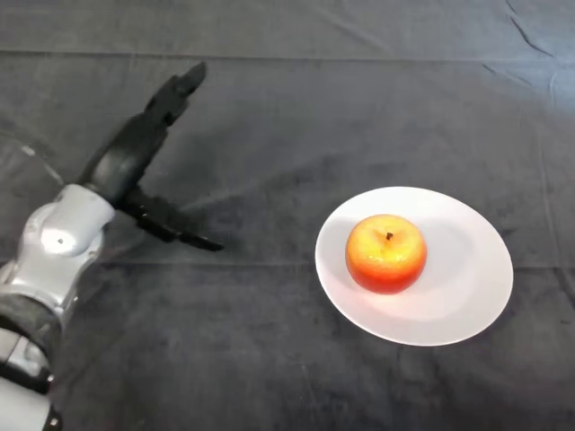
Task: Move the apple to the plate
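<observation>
Apple [386, 253] upright on plate [467, 296], slightly toward 9 o'clock of centre. Left hand [135, 162] well apart at 9 o'clock, fingers spread, holding nothing. Best to retreat low-left, away from rim.

The apple [386, 253] is red blending into orange-yellow near its dark stem (a soft gradient, no stripes). The plate [467, 296] is plain white. My hand [135, 166] is black on a silver-grey arm [58, 238]. Dark grey cloth [296, 117] covers the tabletop.
</observation>
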`<control>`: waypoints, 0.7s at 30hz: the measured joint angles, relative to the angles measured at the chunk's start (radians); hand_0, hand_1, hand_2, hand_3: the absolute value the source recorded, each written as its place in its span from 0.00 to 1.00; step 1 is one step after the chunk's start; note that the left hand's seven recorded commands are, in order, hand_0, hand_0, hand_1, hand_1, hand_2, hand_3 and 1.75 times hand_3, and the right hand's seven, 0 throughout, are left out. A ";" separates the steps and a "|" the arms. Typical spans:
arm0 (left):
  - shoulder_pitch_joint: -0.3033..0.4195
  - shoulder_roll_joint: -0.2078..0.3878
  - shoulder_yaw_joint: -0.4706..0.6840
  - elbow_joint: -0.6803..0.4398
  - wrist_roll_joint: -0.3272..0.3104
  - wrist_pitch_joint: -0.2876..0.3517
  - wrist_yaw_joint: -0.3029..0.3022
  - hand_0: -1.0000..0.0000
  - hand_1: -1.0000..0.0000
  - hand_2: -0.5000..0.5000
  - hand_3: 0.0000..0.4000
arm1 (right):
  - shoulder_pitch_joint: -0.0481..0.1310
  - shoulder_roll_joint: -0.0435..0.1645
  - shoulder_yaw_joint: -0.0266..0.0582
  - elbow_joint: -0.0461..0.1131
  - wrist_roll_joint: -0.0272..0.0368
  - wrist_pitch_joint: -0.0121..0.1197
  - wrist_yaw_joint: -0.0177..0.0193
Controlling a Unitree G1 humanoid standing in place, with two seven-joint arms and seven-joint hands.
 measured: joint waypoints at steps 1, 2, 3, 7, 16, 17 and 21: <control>0.010 0.011 0.019 0.000 -0.002 0.000 -0.001 1.00 1.00 0.50 0.00 | 0.000 0.000 -0.0001 0.000 0.0000 0.000 0.0000; 0.014 0.020 0.025 0.000 -0.006 0.000 -0.001 1.00 1.00 0.50 0.00 | 0.000 0.000 -0.0008 0.000 0.0000 0.000 0.0000; 0.019 0.031 0.028 0.001 -0.008 -0.001 -0.002 1.00 1.00 0.50 0.00 | 0.000 0.000 0.0007 0.000 0.0000 0.000 0.0002; 0.034 0.061 0.083 0.012 -0.028 -0.001 -0.011 1.00 1.00 0.50 0.00 | 0.000 0.000 0.0002 0.000 0.0000 0.000 -0.0001; 0.086 0.085 0.140 0.022 -0.044 0.005 -0.011 1.00 1.00 0.50 0.00 | 0.001 0.003 0.0008 0.000 0.0000 0.000 0.0000; 0.090 0.085 0.144 0.022 -0.045 0.006 -0.011 1.00 1.00 0.50 0.00 | 0.001 0.003 0.0010 0.000 -0.0001 0.000 0.0000; 0.108 0.094 0.178 0.032 -0.064 0.017 -0.011 1.00 1.00 0.50 0.00 | 0.001 0.003 0.0009 0.000 -0.0001 0.000 -0.0001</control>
